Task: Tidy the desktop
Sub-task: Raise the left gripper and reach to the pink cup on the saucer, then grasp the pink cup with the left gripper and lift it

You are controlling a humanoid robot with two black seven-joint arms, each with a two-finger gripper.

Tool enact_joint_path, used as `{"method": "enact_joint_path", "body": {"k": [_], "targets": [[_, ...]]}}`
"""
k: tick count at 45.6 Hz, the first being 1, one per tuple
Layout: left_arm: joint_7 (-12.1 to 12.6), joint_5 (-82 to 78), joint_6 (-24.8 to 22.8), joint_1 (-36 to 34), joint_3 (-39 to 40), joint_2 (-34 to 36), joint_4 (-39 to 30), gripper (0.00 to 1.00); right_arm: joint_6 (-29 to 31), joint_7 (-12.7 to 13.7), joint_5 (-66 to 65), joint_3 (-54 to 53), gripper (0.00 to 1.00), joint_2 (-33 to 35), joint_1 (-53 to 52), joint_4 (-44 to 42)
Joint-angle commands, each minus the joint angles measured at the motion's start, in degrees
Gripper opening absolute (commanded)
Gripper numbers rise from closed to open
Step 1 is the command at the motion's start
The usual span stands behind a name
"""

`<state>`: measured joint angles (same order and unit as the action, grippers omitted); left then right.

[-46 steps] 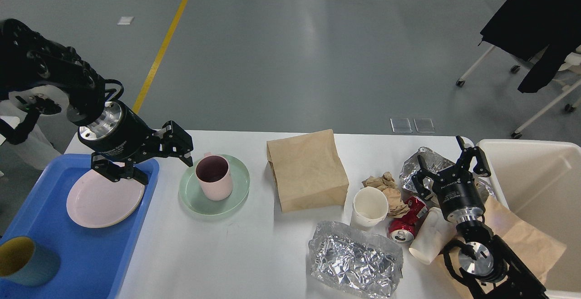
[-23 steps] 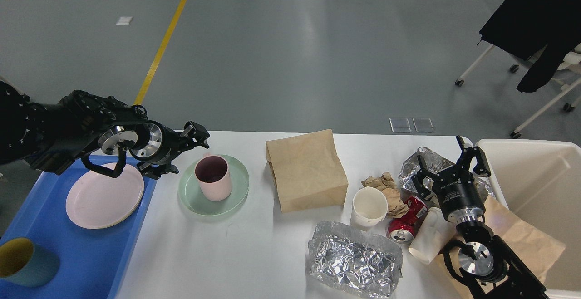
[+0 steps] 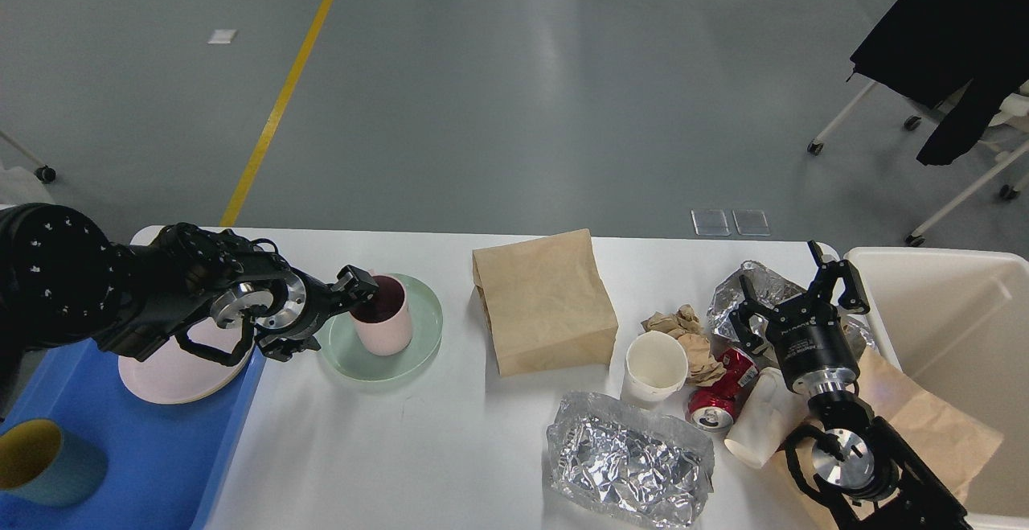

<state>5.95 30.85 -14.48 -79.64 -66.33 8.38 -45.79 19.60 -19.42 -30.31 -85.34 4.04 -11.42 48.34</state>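
Near the worktop's left edge the left hand reaches the pink mug on the green plate, grip unclear, probably for the blue tray; the right hand hangs spread above rubbish.

Industrial-style lab or test hall, smooth grey-green floor filling the upper frame, yellow floor line at upper left, wheeled white chair frames at upper right
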Motion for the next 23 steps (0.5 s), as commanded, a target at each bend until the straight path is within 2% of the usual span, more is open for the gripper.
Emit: {"method": "enact_joint_path", "body": {"k": [1, 13, 18, 23], "targets": [[0.0, -0.4, 0.9, 2.3, 0.8, -1.5, 3.3, 0.95, 0.0, 0.0, 0.0, 0.0, 1.0, 0.0, 0.0, 0.0], [-1.1, -1.8, 5.5, 4.9, 2.7, -3.3, 5.4, 0.93, 0.0, 0.0, 0.1, 0.0, 1.0, 0.0, 0.0, 0.0], [-2.1, -4.5, 7.1, 5.6, 3.0, -3.4, 5.4, 0.87, 0.0, 0.0, 0.0, 0.0, 1.0, 0.0, 0.0, 0.0], [-3.5, -4.8, 7.1, 5.7, 3.3, -3.1, 5.2, 0.74, 0.0, 0.0, 0.0, 0.0, 1.0, 0.0, 0.0, 0.0]]}}
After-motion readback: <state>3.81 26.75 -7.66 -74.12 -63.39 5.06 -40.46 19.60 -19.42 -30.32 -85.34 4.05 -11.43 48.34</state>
